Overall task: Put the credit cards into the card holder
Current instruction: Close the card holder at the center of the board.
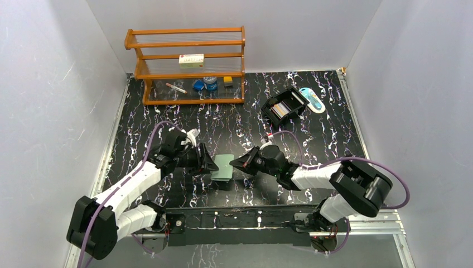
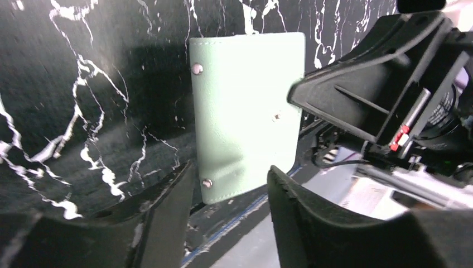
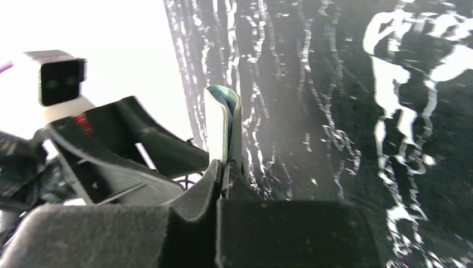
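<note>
Black table [image 1: 139, 123] with white marbled veins, walled in pale grey on 3 sides; at the far left, directly on it, an orange wooden rack [image 1: 189, 74] of 3 tiers; on the middle tier 1 white box [image 1: 191, 60]; on the bottom tier a pen [image 1: 176, 87], 2 blue items [image 1: 199, 85], 1 yellow block [image 1: 228, 80]; at the far right a black compartmented box [image 1: 268, 111], just beside it a pale blue-and-white object [image 1: 312, 99]; over the middle the teal card holder [image 1: 224, 166], resting or lifted, cannot tell.
</note>
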`<state>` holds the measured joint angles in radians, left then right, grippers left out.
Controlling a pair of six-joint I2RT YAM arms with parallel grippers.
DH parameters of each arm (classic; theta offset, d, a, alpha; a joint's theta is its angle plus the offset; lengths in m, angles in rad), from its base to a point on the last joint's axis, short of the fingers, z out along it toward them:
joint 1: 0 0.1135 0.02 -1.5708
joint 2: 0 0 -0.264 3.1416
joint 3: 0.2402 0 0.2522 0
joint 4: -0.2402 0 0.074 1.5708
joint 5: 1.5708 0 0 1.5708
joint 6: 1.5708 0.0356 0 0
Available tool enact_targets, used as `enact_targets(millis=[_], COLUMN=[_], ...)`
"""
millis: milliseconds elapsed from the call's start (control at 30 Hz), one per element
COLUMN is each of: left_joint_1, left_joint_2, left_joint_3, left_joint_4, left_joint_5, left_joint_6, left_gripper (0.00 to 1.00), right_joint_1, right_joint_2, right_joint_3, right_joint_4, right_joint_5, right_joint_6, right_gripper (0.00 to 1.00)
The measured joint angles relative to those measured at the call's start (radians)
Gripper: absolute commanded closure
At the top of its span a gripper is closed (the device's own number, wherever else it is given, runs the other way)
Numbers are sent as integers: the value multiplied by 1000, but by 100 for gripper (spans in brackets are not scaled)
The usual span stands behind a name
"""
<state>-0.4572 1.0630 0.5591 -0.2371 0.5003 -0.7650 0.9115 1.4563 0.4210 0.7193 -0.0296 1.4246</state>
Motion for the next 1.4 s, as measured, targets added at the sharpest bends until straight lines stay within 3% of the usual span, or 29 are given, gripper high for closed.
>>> enact_targets(millis=[133,333,467,767,1200,1267,1300,1400], left_joint_1=[-42,-278,-337,-428,-529,-538,-543,-550], left_joint_2=[-2,-6,7,18,142,156,161,165], left_joint_3=[67,124,123,96,70,69,69,69], left_joint_4=[-39,-6,51,179,244,251,253,255], left_joint_5=[-71,-235,-295,-393,-512,-535,-549,-587], left_joint_6=[127,276,335,483,617,628,633,642], left_gripper=[60,58,53,41,38,43,50,82], right_joint_1=[-2,-3,-3,-3,-3,-3,-3,-3], right_joint_2=[-42,-70,-84,-71,-43,-42,-42,-37], right_joint_3=[19,124,151,163,166,166,166,166], right_joint_4=[-169,-428,-500,-554,-544,-539,-537,-529], right_joint_5=[46,128,157,160,138,137,135,132], right_joint_6=[38,68,92,130,166,169,169,169], right_gripper=[99,99,99,99,99,99,99,88])
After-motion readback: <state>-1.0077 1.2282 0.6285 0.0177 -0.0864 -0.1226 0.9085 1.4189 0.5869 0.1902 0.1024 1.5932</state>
